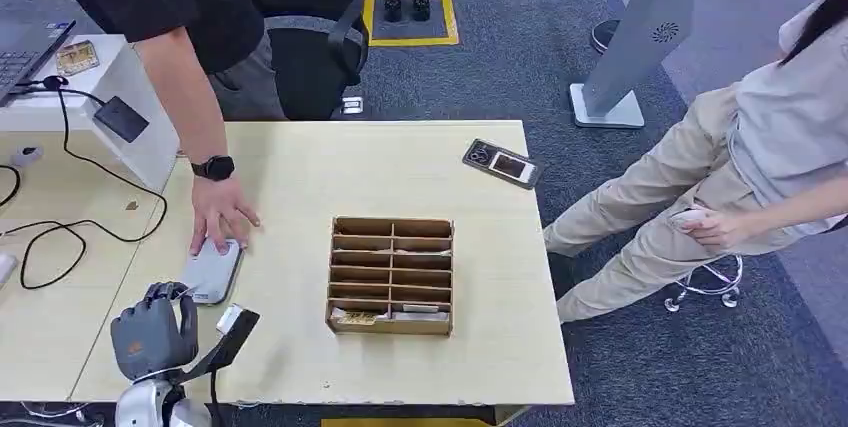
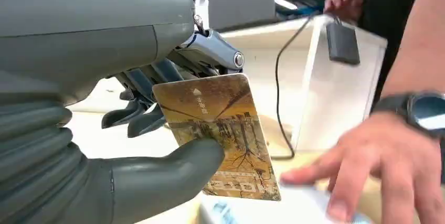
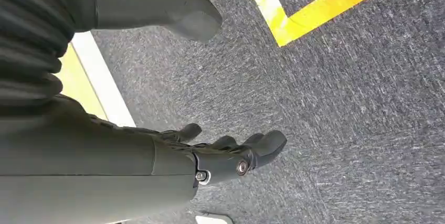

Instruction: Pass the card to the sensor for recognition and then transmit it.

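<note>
My left hand (image 1: 155,332) hovers over the table's front left corner. Its thumb and fingers pinch a brown picture card (image 2: 220,129), which in the head view is the thin sliver at the fingertips. Just beyond it lies the flat grey-white sensor (image 1: 212,272), whose near edge is the pale sensor surface (image 2: 273,211) under the card. A person's hand (image 1: 222,212) with a black watch rests its fingers on the sensor's far end. My right hand (image 3: 231,156) hangs over grey carpet with its fingers spread and holds nothing.
A wooden slotted card box (image 1: 391,275) stands mid-table with cards in its front row. A phone (image 1: 502,164) lies at the far right edge. Black cables (image 1: 60,232) and a white stand (image 1: 130,117) are on the left. A second person (image 1: 740,177) sits at the right.
</note>
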Robot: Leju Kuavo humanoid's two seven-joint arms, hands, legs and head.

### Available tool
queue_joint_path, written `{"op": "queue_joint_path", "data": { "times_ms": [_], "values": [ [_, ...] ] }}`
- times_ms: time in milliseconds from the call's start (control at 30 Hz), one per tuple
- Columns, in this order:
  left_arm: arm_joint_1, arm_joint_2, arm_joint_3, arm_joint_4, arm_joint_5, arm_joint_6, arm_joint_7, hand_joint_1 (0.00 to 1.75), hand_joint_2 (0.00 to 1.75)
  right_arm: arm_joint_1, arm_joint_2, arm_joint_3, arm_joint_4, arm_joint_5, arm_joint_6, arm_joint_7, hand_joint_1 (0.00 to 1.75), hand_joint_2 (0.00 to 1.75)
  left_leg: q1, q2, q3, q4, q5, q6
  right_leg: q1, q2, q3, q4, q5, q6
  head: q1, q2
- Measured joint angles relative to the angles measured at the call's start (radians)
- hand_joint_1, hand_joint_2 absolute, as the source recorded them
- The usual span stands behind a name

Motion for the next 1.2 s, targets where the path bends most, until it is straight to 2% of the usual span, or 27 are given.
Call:
{"op": "queue_joint_path", "data": {
  "times_ms": [167, 367, 700, 800, 1000, 1200],
  "values": [
    [0.012, 0.000, -0.003, 0.026, -0.016, 0.000, 0.012, 1.75, 1.75, 0.001, 0.000, 0.000, 0.000, 0.007, 0.000, 0.000, 0.00, 1.75, 0.000, 0.000, 0.000, 0.000, 0.000, 0.000, 0.000, 0.000, 0.000, 0.000, 0.000, 0.000, 0.000, 0.000],
    [0.029, 0.005, -0.040, 0.047, -0.028, 0.001, 0.069, 1.75, 1.75, 0.001, 0.000, 0.000, 0.000, 0.014, 0.000, 0.000, 0.00, 1.75, 0.000, 0.000, 0.000, 0.000, 0.000, 0.000, 0.000, 0.000, 0.000, 0.000, 0.000, 0.000, 0.000, 0.000],
    [0.052, 0.008, -0.079, 0.055, -0.007, 0.001, 0.085, 1.75, 1.75, 0.004, 0.000, 0.000, 0.000, 0.014, 0.000, -0.001, 0.00, 1.75, 0.000, 0.000, 0.000, 0.000, 0.000, 0.000, 0.000, 0.000, 0.000, 0.000, 0.000, 0.000, 0.000, 0.000],
    [0.052, 0.008, -0.079, 0.055, 0.010, 0.001, 0.066, 1.75, 1.75, 0.004, 0.000, 0.000, 0.000, 0.014, 0.000, -0.002, 0.00, 1.75, 0.000, 0.000, 0.000, 0.000, 0.000, 0.000, 0.000, 0.000, 0.000, 0.000, 0.000, 0.000, 0.000, 0.000],
    [0.052, 0.005, -0.079, 0.037, 0.063, 0.002, -0.019, 1.75, 1.75, 0.004, 0.000, 0.000, 0.000, 0.015, 0.000, -0.002, 0.00, 1.75, 0.000, 0.000, 0.000, 0.000, 0.000, 0.000, 0.000, 0.000, 0.000, 0.000, 0.000, 0.000, 0.000, 0.000],
    [0.051, 0.005, -0.079, -0.010, 0.166, 0.002, -0.095, 1.75, 1.75, 0.004, 0.000, 0.000, 0.000, 0.017, 0.000, -0.005, 0.00, 1.75, 0.000, 0.000, 0.000, 0.000, 0.000, 0.000, 0.000, 0.000, 0.000, 0.000, 0.000, 0.000, 0.000, 0.000]
  ]
}}
